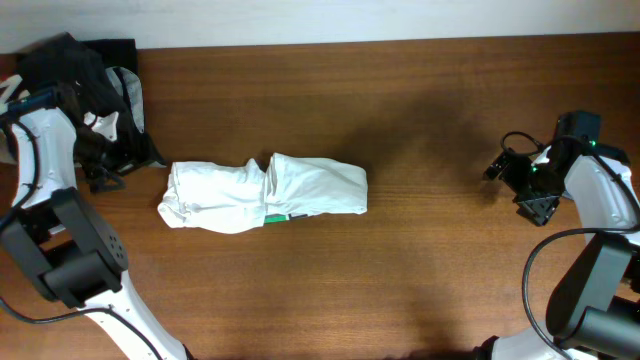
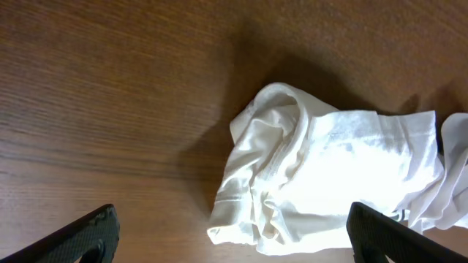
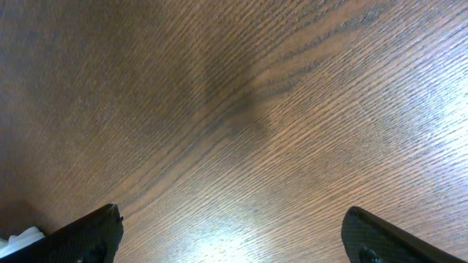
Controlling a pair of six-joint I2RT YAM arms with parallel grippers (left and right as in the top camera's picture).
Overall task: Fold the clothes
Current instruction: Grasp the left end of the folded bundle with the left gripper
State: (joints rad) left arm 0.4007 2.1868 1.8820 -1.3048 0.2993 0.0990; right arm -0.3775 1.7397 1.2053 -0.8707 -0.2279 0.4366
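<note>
A white garment (image 1: 262, 192) lies folded into a long bundle at the middle-left of the wooden table. The left wrist view shows its rumpled end (image 2: 329, 175) just ahead of the fingers. My left gripper (image 1: 104, 172) is open and empty, left of the garment near the dark pile. Its fingers (image 2: 230, 237) are spread wide. My right gripper (image 1: 510, 172) is open and empty at the far right, well away from the garment. Its fingers (image 3: 230, 237) hang over bare wood.
A pile of dark clothes (image 1: 85, 75) with a grey piece sits at the back left corner, next to my left arm. The table's far edge meets a pale wall (image 1: 350, 18).
</note>
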